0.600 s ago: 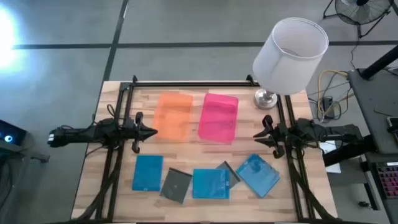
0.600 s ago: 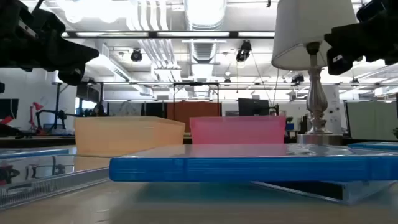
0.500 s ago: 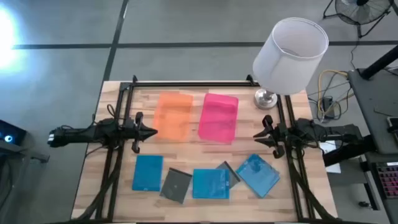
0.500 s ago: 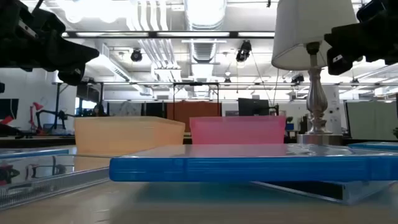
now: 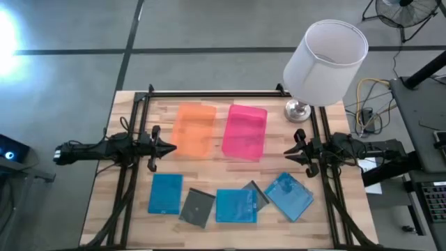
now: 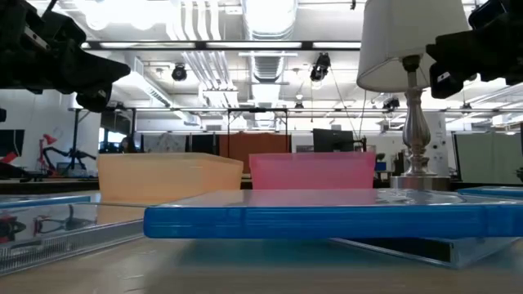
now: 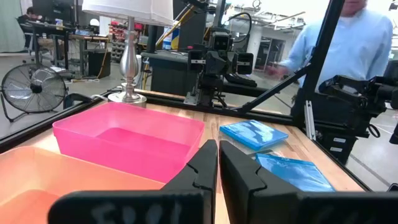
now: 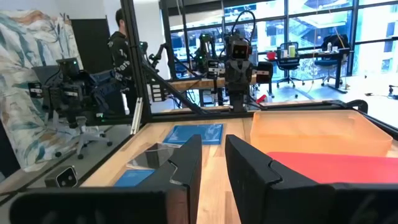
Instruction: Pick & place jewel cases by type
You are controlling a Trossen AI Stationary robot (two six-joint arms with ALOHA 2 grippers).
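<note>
Left gripper [image 5: 167, 148]: at the table's 9 o'clock edge, fingers nearly together with a slim gap in its wrist view, holding nothing.

Right gripper [image 5: 289, 152]: at the 3 o'clock edge, facing inward, fingers narrowly parted, holding nothing.

Orange tray [image 5: 193, 130]: toward 12 o'clock, left of centre, just beside the left gripper's tips. No case inside.

Pink tray [image 5: 245, 131]: just beside the orange tray on its 3 o'clock side. No case inside.

Jewel cases, all in a row along the 6 o'clock side:
- blue case [image 5: 166, 193], at 7 o'clock, lying apart
- dark case [image 5: 198, 207], tilted, beside it
- blue case [image 5: 236, 206], at 6 o'clock
- dark case [image 5: 256, 193], mostly hidden; it appears to be overlapped by its blue neighbours
- blue case [image 5: 289, 196], at 5 o'clock, turned diagonally

Lamp [image 5: 323, 57]: at 1 o'clock, outside the work.

Progress, as judged: nothing sorted. All five cases remain to be lifted and placed by colour; which tray takes which colour cannot be told.
</note>
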